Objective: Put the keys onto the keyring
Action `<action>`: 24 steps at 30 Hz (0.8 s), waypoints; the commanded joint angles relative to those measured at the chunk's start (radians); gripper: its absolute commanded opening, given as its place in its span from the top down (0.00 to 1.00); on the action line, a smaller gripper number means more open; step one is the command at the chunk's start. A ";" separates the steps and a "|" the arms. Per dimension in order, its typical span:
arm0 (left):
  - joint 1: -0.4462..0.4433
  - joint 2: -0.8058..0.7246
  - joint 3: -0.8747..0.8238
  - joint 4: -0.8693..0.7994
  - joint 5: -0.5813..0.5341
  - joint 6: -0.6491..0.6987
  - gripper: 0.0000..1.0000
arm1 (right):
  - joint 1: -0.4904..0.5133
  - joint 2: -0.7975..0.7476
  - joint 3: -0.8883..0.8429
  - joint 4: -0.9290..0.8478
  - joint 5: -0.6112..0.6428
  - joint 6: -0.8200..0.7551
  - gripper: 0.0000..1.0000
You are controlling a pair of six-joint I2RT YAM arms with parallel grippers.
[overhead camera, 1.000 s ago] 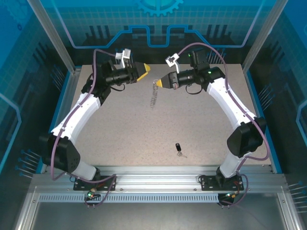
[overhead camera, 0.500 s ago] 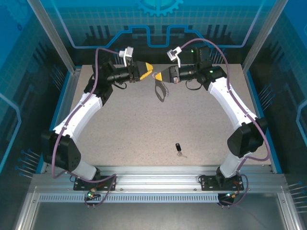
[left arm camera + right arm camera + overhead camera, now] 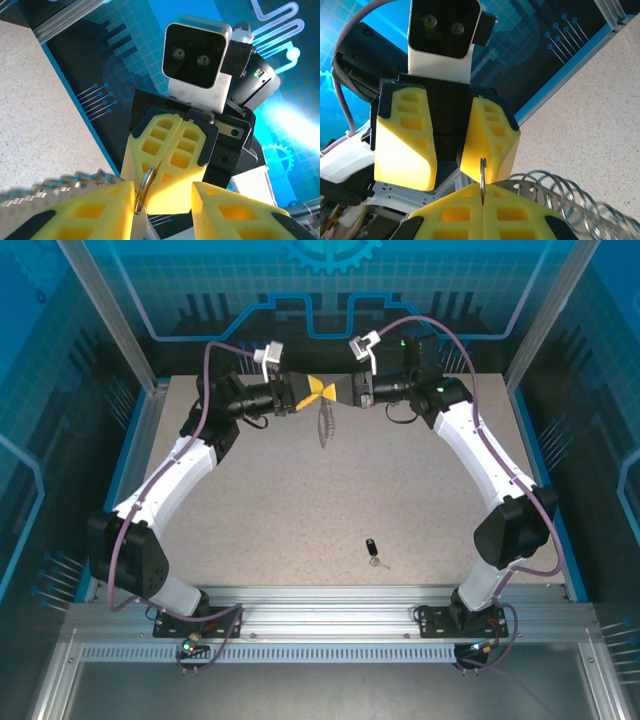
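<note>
Speckled tabletop (image 3: 280, 510); right fingers (image 3: 455, 215) pinch the thin silver keyring (image 3: 483, 172), left fingers (image 3: 90, 210) narrowly apart.

Key (image 3: 372, 549) lay on table (image 3: 250, 500). Well behind it, slightly left, keyring (image 3: 323, 423) hung above table between left gripper (image 3: 316, 390) and right gripper (image 3: 329, 391).

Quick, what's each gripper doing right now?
Left gripper: open, holding nothing.
Right gripper: closed, holding the keyring.
</note>
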 commanded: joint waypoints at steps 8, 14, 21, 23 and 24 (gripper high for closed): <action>-0.021 -0.008 -0.031 0.068 0.020 -0.026 0.78 | -0.021 -0.034 -0.025 0.059 -0.019 0.033 1.00; -0.028 -0.001 -0.031 0.103 0.010 -0.050 0.80 | -0.022 -0.036 -0.036 0.057 -0.025 0.030 1.00; -0.041 0.027 -0.008 0.135 0.007 -0.074 0.79 | -0.021 -0.036 -0.045 0.056 -0.026 0.031 1.00; -0.044 0.036 -0.001 0.141 0.006 -0.077 0.82 | -0.020 -0.034 -0.044 0.054 -0.027 0.032 1.00; -0.046 0.041 0.002 0.145 0.005 -0.079 0.85 | -0.021 -0.034 -0.044 0.054 -0.026 0.032 1.00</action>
